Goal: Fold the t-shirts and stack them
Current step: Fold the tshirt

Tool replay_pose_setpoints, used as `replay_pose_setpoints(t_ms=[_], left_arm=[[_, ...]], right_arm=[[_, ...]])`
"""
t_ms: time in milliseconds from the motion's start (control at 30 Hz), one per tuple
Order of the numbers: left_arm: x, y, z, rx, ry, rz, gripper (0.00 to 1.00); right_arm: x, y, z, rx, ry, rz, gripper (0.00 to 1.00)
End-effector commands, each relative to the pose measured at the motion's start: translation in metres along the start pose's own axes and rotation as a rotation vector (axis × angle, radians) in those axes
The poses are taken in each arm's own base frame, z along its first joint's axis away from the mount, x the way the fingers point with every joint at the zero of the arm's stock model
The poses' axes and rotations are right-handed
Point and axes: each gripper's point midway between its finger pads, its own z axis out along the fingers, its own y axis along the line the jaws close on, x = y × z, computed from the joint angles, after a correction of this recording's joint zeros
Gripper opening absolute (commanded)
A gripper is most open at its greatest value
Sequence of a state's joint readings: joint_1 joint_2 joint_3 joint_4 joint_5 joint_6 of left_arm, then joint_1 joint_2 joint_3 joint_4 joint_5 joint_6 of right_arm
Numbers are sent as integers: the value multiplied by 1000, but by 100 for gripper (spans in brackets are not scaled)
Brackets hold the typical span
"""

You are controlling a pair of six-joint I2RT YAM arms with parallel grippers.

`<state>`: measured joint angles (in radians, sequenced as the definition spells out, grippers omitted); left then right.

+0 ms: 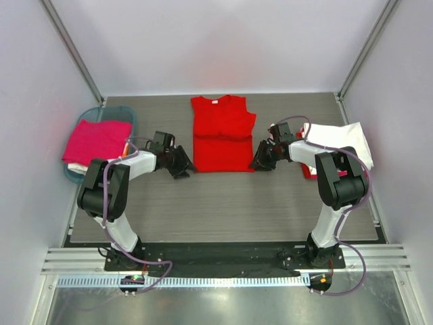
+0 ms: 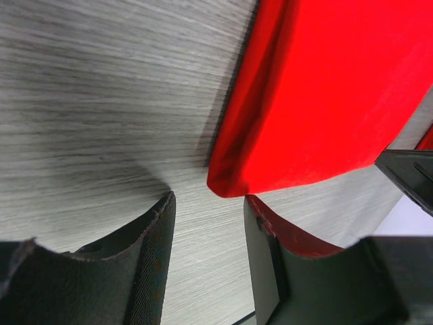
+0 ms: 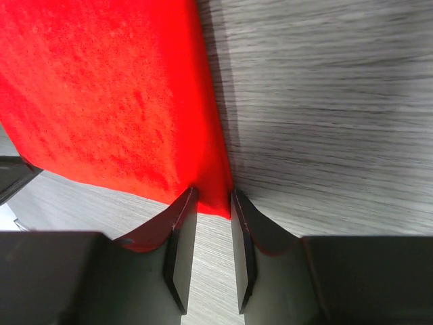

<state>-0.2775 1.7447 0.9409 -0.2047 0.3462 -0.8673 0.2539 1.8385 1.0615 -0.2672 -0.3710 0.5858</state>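
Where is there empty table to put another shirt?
Best: the bare table strip between the red t-shirt and the arm bases. Crowded: teal basket at left, white t-shirt at right, left gripper and right gripper at the red t-shirt's near corners.

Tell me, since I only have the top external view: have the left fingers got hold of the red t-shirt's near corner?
Observer: No. In the left wrist view the left fingers stand open, and the corner of the red t-shirt lies just ahead of their tips, not between them.
Operator: And on the right side?
Observer: In the right wrist view the right fingers are close together, with the shirt's other near corner between their tips.
Operator: Is the shirt's left edge a single layer?
Observer: No. Seen up close in the left wrist view, it is a rounded fold with the cloth doubled over.
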Motion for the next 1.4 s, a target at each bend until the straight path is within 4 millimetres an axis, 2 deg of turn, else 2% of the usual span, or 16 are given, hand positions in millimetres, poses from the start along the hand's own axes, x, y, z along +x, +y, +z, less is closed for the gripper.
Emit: replay_pose_setpoints(t_ms=[0,300,400,433,567,600,633,700,833,933,1000,1133,1233,1300,1333,1367], left_arm=[[-3,-8,3,38,-11,10,47],[-10,-8,14,37,-25,10,45],[-13,-4,18,22,-35,0,35],[-15,-5,19,24,-44,-5,25],[-11,-6,26,38,-42,-30,13],[-9,-7,28,39,-41,-28,5],[-9,-7,29,41,-41,-27,0],[-6,-4,30,39,-35,-32,0],[-4,-9,20,61,-40,-19,0],[-2,-18,6,82,-40,-19,0],[-6,-33,-7,116,-48,-5,0],[-11,-46,-34,126,-87,22,0],[-3,-50,-50,156,-98,27,0],[11,-43,-53,149,-86,17,0],[13,-48,-63,174,-105,30,0],[23,-40,-64,164,-93,24,0]], right_arm=[[-1,2,0,2,-19,-11,32],[2,0,5,2,0,-13,28],[0,2,6,-6,3,-14,21],[0,3,6,-9,4,-13,20],[1,4,3,-13,1,-18,15],[1,4,1,-12,-1,-16,14],[3,5,0,-13,2,-19,9],[4,5,-3,-14,2,-19,1],[8,6,-13,-19,1,-24,1],[4,16,-24,-36,-21,-33,1],[-4,26,-36,-45,-41,-42,1],[-13,43,-62,-64,-82,-62,1],[-8,47,-77,-81,-104,-58,1],[3,41,-80,-75,-96,-49,1],[7,39,-81,-74,-93,-41,1],[13,37,-86,-78,-97,-42,1]])
